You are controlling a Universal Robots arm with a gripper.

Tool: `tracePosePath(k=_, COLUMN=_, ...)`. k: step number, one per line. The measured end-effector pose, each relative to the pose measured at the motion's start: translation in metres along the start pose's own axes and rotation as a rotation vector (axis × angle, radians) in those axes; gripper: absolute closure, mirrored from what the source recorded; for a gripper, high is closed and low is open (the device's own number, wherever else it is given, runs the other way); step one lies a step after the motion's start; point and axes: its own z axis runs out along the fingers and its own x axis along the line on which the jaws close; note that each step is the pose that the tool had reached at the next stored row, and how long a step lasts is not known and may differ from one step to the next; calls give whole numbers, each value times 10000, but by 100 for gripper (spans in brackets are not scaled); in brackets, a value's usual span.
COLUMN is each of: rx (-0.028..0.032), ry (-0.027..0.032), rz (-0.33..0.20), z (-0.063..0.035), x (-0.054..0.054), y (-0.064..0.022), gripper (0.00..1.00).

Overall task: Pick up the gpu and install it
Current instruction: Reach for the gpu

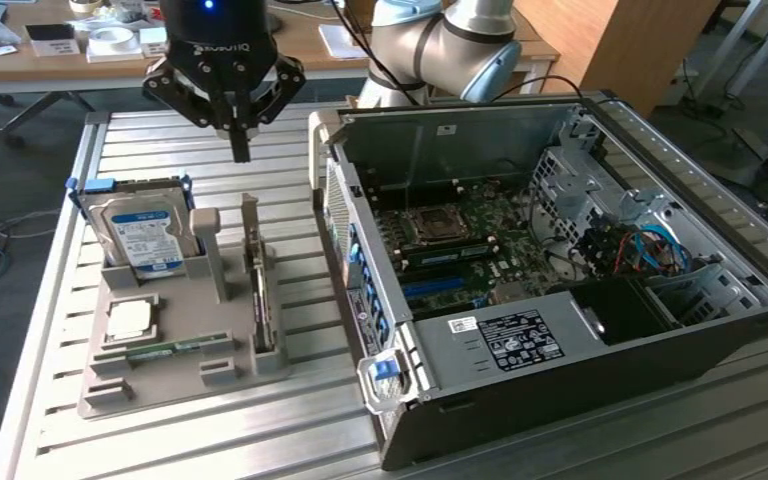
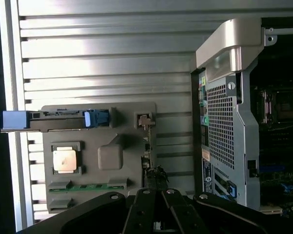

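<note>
Hanging in the upper left of the exterior view, the jaws are pressed together to a narrow point and hold nothing. Their tips point straight down over the slatted metal table (image 1: 37, 400), above the far end of a grey parts tray (image 1: 157, 385) and clear of everything on it.

The gpu (image 1: 261, 290) stands on its long edge in a slot along the tray's side nearest the case, left of centre in the frame, its silver end bracket rising at the far end. It sits lower in the frame than the jaws, apart from them. In the wrist view the card (image 2: 147, 161) appears edge-on as a thin strip along the tray's rim.

On the same tray a blue-labelled hard drive (image 1: 144, 235) stands upright, with a square processor (image 1: 131, 320) lying flat and a narrow green memory stick (image 1: 157, 352) standing on its long edge nearer the camera.

An open computer case (image 1: 558, 300) lies on its side across the right half of the frame, motherboard exposed, just beside the tray.
</note>
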Motion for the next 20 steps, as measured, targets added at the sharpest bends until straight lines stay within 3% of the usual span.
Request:
tracePosePath(k=7, rx=0, ry=1, rz=2, z=-1, x=12, y=-21, gripper=89)
tracePosePath(k=20, rx=0, ry=0, rz=2, z=-9, x=24, y=-232, gripper=89)
